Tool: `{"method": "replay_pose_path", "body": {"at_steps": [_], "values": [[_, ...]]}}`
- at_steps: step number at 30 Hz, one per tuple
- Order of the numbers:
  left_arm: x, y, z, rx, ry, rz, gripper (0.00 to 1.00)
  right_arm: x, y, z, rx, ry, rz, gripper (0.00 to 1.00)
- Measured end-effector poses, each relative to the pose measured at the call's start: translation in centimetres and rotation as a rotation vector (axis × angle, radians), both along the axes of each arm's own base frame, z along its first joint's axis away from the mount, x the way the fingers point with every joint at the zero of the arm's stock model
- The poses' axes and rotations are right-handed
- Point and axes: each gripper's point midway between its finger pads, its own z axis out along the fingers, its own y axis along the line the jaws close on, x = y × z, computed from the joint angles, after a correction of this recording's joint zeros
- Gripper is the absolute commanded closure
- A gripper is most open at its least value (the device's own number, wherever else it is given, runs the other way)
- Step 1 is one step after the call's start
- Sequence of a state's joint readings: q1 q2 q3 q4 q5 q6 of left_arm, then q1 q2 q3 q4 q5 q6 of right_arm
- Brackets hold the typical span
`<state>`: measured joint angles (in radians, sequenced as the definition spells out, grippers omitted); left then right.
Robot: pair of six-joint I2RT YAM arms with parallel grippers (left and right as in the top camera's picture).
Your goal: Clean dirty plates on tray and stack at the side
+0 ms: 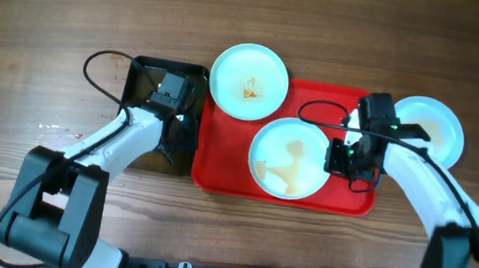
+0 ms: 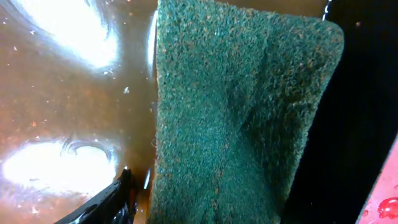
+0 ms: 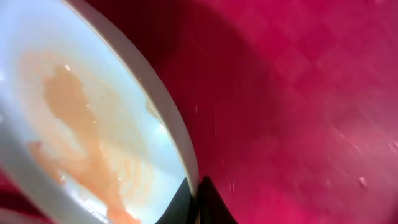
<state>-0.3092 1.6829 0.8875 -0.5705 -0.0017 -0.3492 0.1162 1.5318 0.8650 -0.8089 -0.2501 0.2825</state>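
The smeared plate (image 1: 289, 159) is lying on the tray (image 1: 218, 172), orange sauce streaking its middle, with the right pincer (image 3: 194, 198) clamping its rim. The left pincer (image 1: 170, 100) is hanging at the green sponge (image 2: 236, 112) in the black tub (image 1: 140, 63); I cannot tell its grip.

table (image 1: 38, 15): wood, visible grain, matt
tray (image 1: 219, 154): red plastic, faintly textured
plate (image 1: 289, 157): smooth, glossy, smeared with orange sauce
sponge (image 2: 236, 112): green, coarse, fibrous
tub (image 2: 364, 106): black plastic, wet, glossy
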Motion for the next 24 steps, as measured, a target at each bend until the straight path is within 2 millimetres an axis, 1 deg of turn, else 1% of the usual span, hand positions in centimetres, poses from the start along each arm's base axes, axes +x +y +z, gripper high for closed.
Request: {"method": "replay_pose_path", "body": {"at_steps": [1,3,7,9,11,12,13,14,15,16,17,18,21,23,24], "values": [[0.0,0.0,0.0,0.000,0.001,0.000,0.39,-0.3,-0.1,0.5,-0.005,0.006,-0.001,0.96],[0.0,0.0,0.0,0.001,0.002,0.000,0.39,-1.1,-0.6,0.5,-0.033,0.034,-0.003,0.95],[0.0,0.0,0.0,0.001,0.002,0.000,0.39,-0.9,-0.8,0.5,-0.043,0.026,-0.003,0.96],[0.0,0.0,0.0,0.001,0.002,0.000,0.39,-1.3,0.0,0.7,0.004,0.044,0.004,0.96],[0.0,0.0,0.0,0.001,0.002,0.000,0.39,-2.6,0.5,0.8,0.035,0.096,0.009,0.96],[0.0,0.0,0.0,0.001,0.002,0.000,0.39,-2.6,0.5,0.8,0.034,0.096,0.009,0.96],[0.0,0.0,0.0,0.001,0.002,0.000,0.39,-2.1,0.5,0.8,0.034,0.077,0.010,0.96],[-0.1,0.0,0.0,0.001,0.002,0.000,0.39,-0.8,0.6,0.9,0.040,0.022,0.011,0.96],[-0.1,0.0,0.0,0.001,0.002,0.000,0.39,-0.2,0.8,0.9,0.049,-0.003,0.013,0.96],[-0.1,0.0,0.0,0.001,0.002,0.000,0.38,0.7,1.3,1.2,0.076,-0.041,0.016,0.96],[-0.1,0.0,0.0,0.001,0.003,0.000,0.39,1.1,1.8,1.4,0.107,-0.058,0.020,0.96],[-0.1,0.0,0.0,0.001,0.003,0.000,0.39,0.9,2.2,1.6,0.132,-0.052,0.024,0.96],[-0.1,0.0,0.0,0.001,0.003,0.000,0.39,0.2,2.1,1.5,0.128,-0.022,0.022,0.96],[-0.1,0.0,0.0,0.001,0.003,0.000,0.39,0.3,2.1,1.5,0.127,-0.024,0.022,0.96],[-0.1,0.0,0.0,0.001,0.003,0.000,0.39,0.7,2.1,1.5,0.125,-0.041,0.021,0.96]]}}
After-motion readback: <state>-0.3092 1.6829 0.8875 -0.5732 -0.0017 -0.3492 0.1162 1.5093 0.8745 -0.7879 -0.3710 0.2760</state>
